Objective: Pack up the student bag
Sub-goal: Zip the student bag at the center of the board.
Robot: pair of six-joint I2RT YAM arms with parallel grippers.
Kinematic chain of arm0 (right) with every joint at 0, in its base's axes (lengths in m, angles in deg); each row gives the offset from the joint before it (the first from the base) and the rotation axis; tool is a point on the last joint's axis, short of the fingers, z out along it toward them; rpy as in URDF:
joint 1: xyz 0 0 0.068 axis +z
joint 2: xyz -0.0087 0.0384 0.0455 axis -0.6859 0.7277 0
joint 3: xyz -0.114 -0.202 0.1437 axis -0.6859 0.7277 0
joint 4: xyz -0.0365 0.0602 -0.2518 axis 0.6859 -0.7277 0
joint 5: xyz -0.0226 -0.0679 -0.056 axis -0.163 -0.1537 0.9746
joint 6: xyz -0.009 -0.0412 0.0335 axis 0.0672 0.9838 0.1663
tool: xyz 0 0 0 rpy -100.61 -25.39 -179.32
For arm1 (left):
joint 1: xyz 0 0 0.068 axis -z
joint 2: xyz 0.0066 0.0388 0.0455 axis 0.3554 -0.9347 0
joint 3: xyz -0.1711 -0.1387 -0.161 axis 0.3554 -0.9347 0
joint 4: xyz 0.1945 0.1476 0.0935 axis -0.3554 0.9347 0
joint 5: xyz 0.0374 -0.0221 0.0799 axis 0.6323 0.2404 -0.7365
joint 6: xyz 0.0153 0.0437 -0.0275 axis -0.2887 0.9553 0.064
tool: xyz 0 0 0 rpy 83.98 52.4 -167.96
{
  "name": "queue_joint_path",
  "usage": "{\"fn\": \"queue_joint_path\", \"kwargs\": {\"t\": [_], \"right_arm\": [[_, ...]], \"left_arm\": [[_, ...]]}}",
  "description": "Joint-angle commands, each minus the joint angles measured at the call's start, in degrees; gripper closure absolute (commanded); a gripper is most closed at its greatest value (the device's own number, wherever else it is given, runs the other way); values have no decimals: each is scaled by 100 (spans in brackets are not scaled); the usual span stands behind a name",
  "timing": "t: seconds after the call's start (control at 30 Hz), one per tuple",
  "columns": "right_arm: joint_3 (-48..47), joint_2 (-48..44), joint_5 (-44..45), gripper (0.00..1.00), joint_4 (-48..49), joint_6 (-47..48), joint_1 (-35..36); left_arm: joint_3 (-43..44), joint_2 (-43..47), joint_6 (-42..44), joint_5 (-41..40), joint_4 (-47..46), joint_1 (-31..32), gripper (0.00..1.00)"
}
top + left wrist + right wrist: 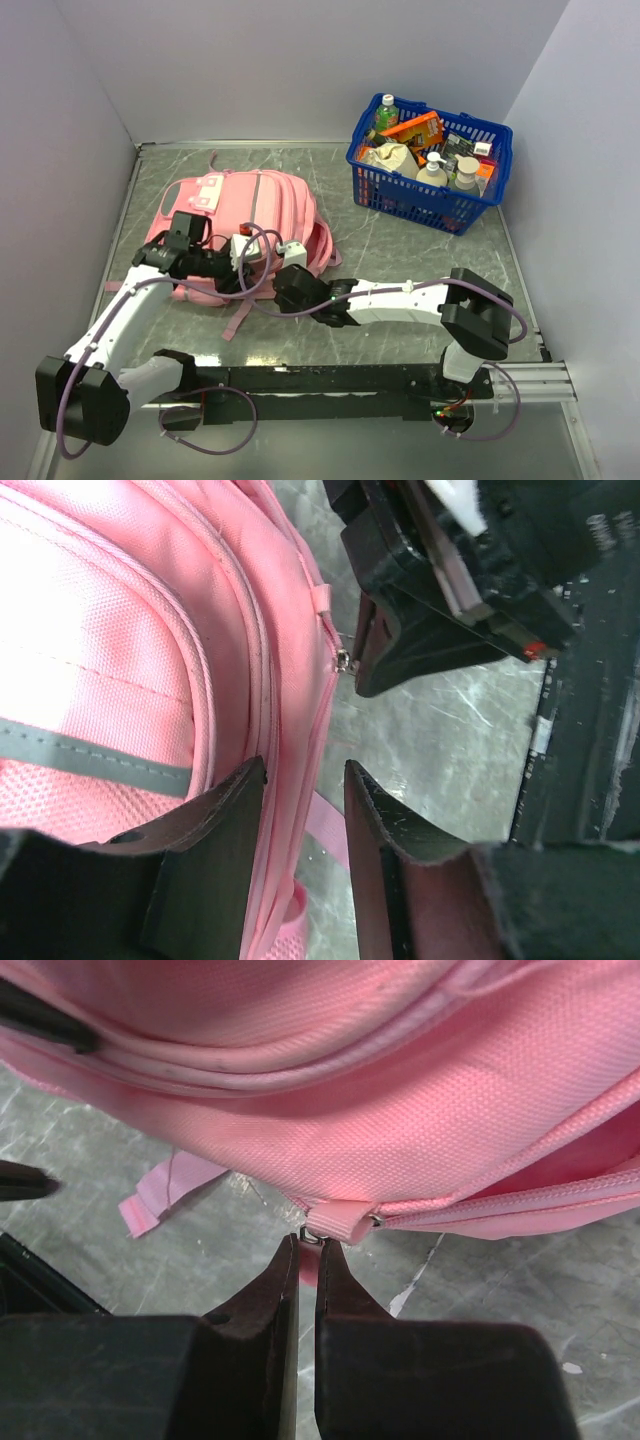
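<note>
The pink student bag [250, 200] lies flat at the left of the table. It fills the left half of the left wrist view [120, 630] and the top of the right wrist view [400, 1110]. My right gripper [308, 1245] is shut on the bag's zipper pull [312, 1236] at the near right edge of the bag [283, 283]. The pull also shows in the left wrist view [343, 662]. My left gripper [300, 780] is open, with the bag's piped edge running between its jaws beside the left finger. In the top view it [235, 272] sits just left of the right gripper.
A blue plastic basket [430, 205] with bottles and packets stands at the back right. A loose pink strap [238, 318] trails toward the arm bases. Grey walls close in the table on the left, back and right.
</note>
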Motion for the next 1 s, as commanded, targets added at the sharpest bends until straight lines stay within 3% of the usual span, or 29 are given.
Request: {"fn": "queue_joint_path", "kwargs": {"t": [0.0,0.2,0.43,0.47,0.5,0.77,0.97], "right_arm": [[-52,-289,-498,100,282,-23,31],[-104,-280,-719,100,327,3,5],[-104,-210,-859,100,327,-5,-74],[-130,-201,-868,100,335,21,-66],[-139,-201,-885,100,327,21,-74],[1,-271,-833,100,475,-14,-92],[63,-316,-903,100,581,3,-83]], "left_arm": [[-201,-9,-347,-347,-908,211,57],[-263,-19,-181,-515,-733,282,56],[-368,297,-31,-813,-671,379,47],[-377,350,-14,-849,-689,388,28],[-368,429,13,-919,-689,388,4],[-693,1027,-119,-1955,-1426,397,3],[-1396,1888,593,-2508,-1945,537,1]]}}
